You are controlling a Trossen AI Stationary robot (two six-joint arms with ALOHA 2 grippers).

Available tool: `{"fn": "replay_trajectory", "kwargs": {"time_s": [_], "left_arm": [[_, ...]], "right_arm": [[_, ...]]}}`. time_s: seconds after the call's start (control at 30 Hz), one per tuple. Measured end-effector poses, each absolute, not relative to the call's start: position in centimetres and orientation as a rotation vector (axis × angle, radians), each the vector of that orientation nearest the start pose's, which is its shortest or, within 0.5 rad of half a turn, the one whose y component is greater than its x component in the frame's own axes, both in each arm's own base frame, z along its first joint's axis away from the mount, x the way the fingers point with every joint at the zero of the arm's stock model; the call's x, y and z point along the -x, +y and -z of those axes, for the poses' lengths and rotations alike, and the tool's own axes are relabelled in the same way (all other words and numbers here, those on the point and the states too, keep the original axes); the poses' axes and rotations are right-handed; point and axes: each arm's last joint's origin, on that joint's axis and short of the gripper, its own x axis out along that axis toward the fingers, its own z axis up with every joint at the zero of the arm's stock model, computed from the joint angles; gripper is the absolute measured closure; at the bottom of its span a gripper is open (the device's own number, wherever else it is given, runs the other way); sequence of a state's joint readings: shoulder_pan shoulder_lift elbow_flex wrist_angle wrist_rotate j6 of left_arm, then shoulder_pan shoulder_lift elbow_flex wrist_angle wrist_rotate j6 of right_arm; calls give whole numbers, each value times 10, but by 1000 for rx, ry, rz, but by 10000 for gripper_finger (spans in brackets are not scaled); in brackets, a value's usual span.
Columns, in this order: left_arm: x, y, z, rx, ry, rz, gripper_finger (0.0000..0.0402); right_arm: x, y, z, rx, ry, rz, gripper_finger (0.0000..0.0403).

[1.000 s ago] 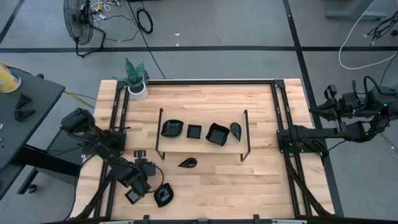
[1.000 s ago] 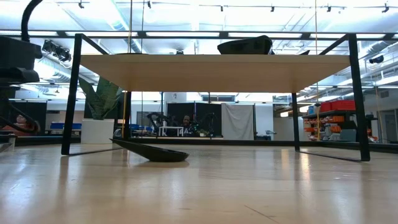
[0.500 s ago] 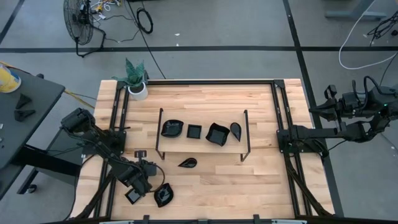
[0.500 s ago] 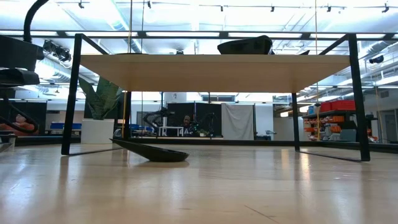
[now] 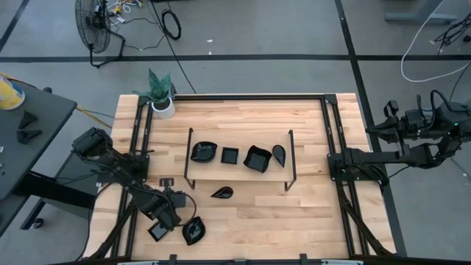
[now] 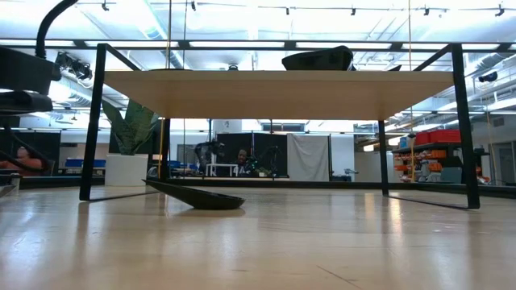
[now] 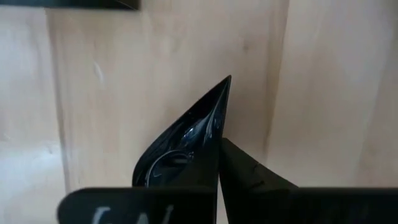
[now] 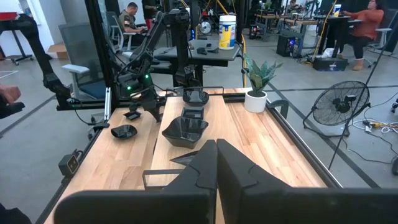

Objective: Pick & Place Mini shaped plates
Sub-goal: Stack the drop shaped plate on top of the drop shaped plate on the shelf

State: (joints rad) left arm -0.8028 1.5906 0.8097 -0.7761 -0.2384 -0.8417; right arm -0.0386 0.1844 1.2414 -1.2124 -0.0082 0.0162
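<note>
A leaf-shaped dish (image 7: 186, 140) at the table's near left corner lies beside the closed left gripper (image 5: 175, 219); the right gripper (image 8: 216, 163) is held pressed together, off the right edge.

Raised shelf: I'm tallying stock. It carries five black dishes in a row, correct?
No. The high view shows four black dishes in a row on the raised shelf: a wavy dish, a small square, a larger square and a teardrop.

Seven mini shaped plates (image 5: 257, 158) on the table. One potted plant (image 5: 161, 94). One wire frame (image 5: 189, 157), two robot arms (image 5: 121, 174).
</note>
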Motion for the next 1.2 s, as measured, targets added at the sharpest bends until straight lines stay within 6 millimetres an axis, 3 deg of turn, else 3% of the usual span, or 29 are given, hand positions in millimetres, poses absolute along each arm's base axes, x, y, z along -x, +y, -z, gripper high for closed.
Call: {"fn": "replay_trajectory", "kwargs": {"time_s": [0.23,0.5,0.93,1.2], "left_arm": [[-172,-171,-148,-30,1409,-102,398],[-164,-164,-171,58,1386,-83,400],[-152,-150,-249,14,1383,-140,401],[-154,-143,-279,-41,1353,-213,401]], "right_arm": [[76,3,-380,-20,155,31,396],[76,3,-380,-20,155,32,396],[76,3,-380,-20,156,32,396],[76,3,-380,-20,155,31,396]]}}
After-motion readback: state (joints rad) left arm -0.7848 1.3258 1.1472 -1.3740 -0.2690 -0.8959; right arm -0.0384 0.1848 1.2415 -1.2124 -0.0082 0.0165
